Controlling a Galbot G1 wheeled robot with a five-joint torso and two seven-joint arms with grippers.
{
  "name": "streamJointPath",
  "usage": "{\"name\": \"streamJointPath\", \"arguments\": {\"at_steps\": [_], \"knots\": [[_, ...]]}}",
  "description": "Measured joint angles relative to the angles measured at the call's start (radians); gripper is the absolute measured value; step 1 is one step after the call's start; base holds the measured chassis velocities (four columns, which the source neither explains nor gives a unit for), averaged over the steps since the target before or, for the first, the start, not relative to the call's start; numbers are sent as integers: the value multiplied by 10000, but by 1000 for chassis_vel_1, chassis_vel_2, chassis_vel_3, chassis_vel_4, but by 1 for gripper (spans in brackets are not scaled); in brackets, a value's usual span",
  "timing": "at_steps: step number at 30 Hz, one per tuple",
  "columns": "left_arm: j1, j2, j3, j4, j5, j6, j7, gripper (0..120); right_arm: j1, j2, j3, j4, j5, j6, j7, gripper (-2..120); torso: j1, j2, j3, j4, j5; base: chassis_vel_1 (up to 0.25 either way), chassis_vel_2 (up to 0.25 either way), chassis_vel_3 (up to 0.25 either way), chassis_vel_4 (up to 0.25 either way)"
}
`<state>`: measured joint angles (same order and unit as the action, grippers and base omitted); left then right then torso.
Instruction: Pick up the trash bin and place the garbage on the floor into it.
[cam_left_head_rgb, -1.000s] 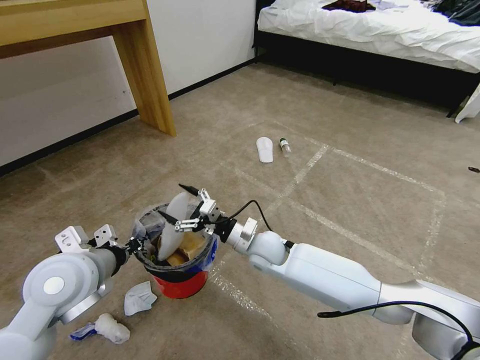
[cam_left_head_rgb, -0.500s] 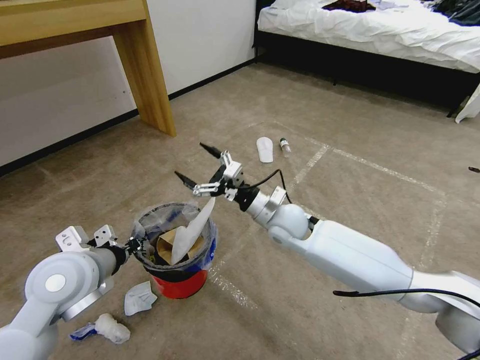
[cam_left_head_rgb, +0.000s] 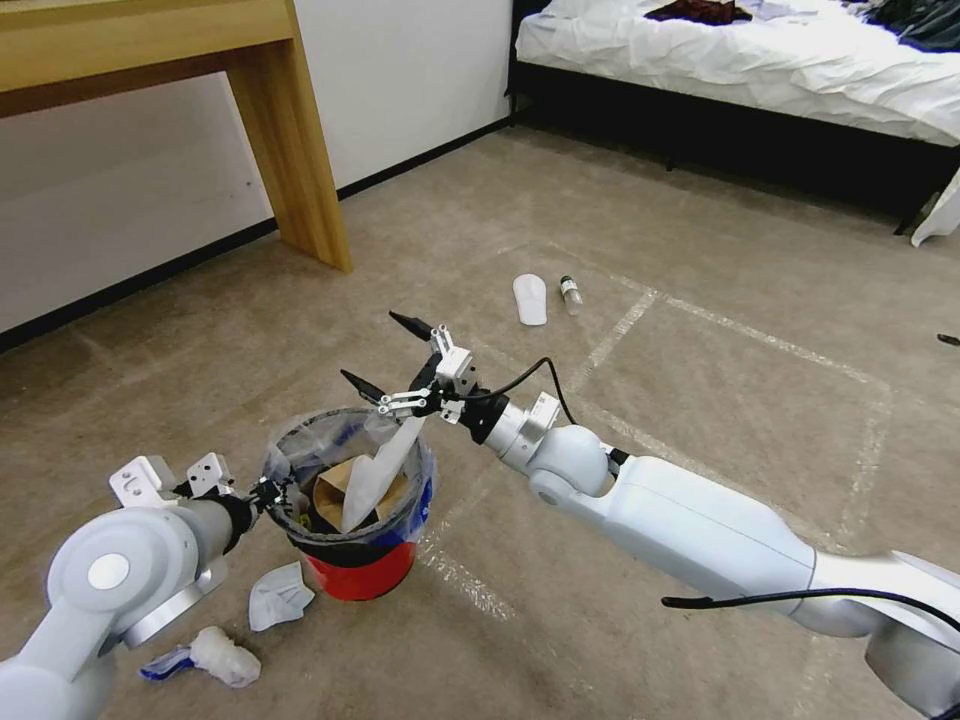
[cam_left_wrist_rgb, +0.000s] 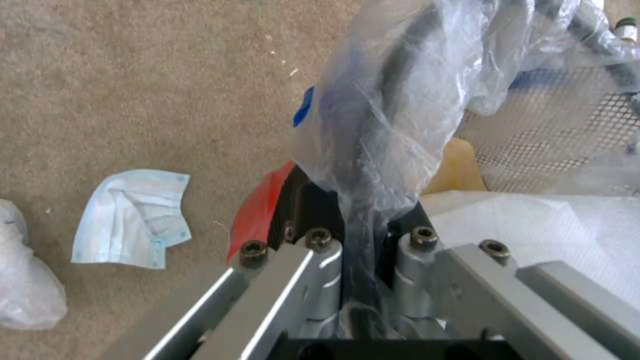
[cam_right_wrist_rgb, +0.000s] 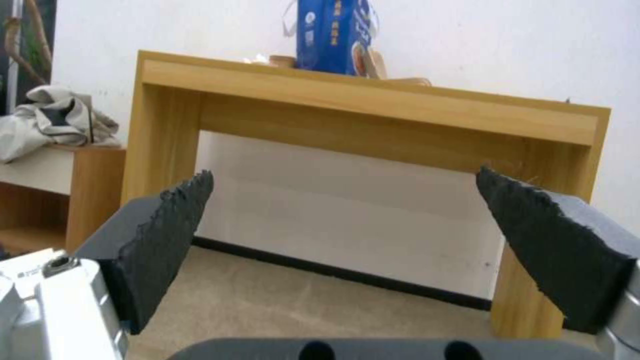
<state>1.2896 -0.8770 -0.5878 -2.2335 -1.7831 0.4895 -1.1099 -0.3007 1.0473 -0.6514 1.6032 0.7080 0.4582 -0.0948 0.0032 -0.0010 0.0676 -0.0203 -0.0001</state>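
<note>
Litter lies at the near left of the floor (cam_left_head_rgb: 700, 300): a crumpled white wad (cam_left_head_rgb: 225, 655) with a blue scrap under it, clear of the left arm, and just beside it a pale blue face mask (cam_left_head_rgb: 278, 594), both close to the foot of the trash bin (cam_left_head_rgb: 355, 560). What the wad is made of is hard to tell. The left arm reaches in low from the near left corner of the head view, elbow bent, and the left gripper (cam_left_head_rgb: 272, 492) is clamped tight on the bin's near-left rim, its fingers (cam_left_wrist_rgb: 320, 260) pinching the crinkled clear liner and the dark rim between them; the liner balloons up and hides most of the bin's inside in the wrist view. Inside the bin a brown paper bag (cam_left_head_rgb: 345, 485) shows only in part, behind a white slipper (cam_left_head_rgb: 385, 470) that stands tilted with its toe above the rim. The right arm stretches from the near right corner, forearm rising toward the bin, and the right gripper (cam_left_head_rgb: 385, 355) hangs just above the slipper's upper end with its black pads (cam_right_wrist_rgb: 167, 240) spread wide and nothing between them. Farther out on the carpet, beside a pale tape line, a second white slipper (cam_left_head_rgb: 529, 298) and a small clear bottle (cam_left_head_rgb: 570, 294) lie next to each other, well apart from the bin.
</note>
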Motion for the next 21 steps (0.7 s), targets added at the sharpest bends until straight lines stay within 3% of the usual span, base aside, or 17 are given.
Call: {"name": "streamJointPath", "arguments": {"at_steps": [12, 18, 21], "knots": [[-242, -92, 191, 304, 4, 3, 25, 4, 907, -206, 915, -77, 777, 109, 281, 100, 0, 1, 0, 0, -1, 0, 0, 0, 0], [-423, -40, 191, 485, -111, -2, 42, 4, 1253, -608, 1921, -206, 920, -205, 1136, 100, 0, 0, 0, 0, 0, 0, 0, 0, 0], [-547, 41, 145, 494, -242, -39, -33, 4, 999, -907, 2610, -164, 540, -809, 1985, 100, 1, 1, 0, -2, 1, 0, 0, 0, 0]]}}
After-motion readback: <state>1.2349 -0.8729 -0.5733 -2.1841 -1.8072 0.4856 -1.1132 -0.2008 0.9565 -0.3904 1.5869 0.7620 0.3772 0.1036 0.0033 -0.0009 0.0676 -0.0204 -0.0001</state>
